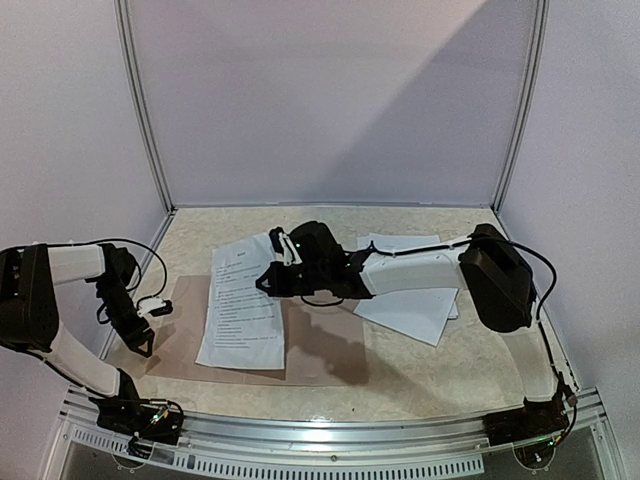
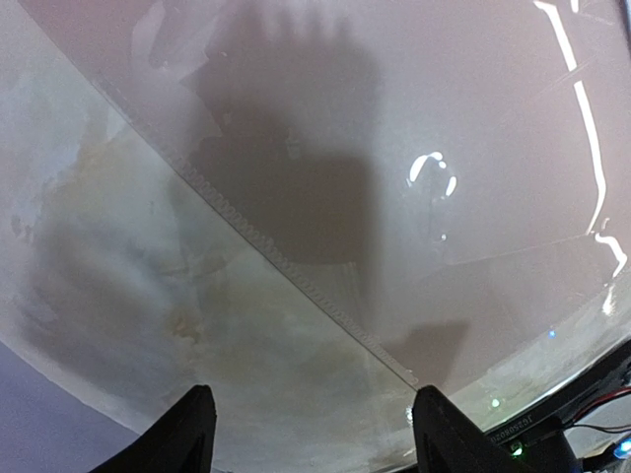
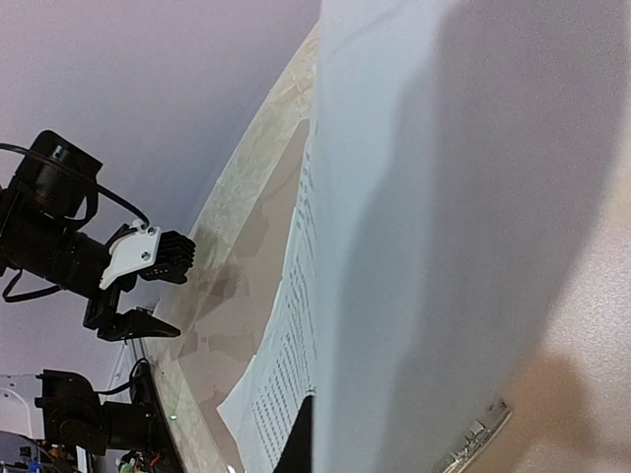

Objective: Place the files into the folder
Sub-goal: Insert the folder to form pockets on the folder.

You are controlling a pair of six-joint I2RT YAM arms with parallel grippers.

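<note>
Files lie in two spots on the table [image 1: 450,370], and the folder [image 1: 320,350] is spread open and flat between the two arms. At far left the left arm [image 1: 75,262] is folded back on itself, elbow out toward the wall, with its wrist dipped over the folder's left edge. The left gripper [image 1: 148,325] hangs there with its jaws well apart and nothing between them. Its own camera looks down on a glossy taupe surface crossed by a ribbed strip, with pale mottled tabletop beside it; I cannot tell whether that gloss is the cover or a clear sleeve.

On the folder's left half lies a printed sheet [image 1: 240,310], its top edge overhanging the far side. The right gripper [image 1: 272,265] sits at that sheet's upper right corner, jaws together and pinching the paper. In the right wrist view the sheet rises close to the lens as a blurred white expanse that hides most of the scene. Lines of text show only low on the page, and a small metal fitting [image 3: 480,437] at the bottom edge is hard to make out.

The right arm [image 1: 420,268] reaches across the table from its elbow at far right. Beneath the forearm, on the bare table just right of the folder, rest the loose sheets [image 1: 415,310], overlapping and partly covered by the arm.
</note>
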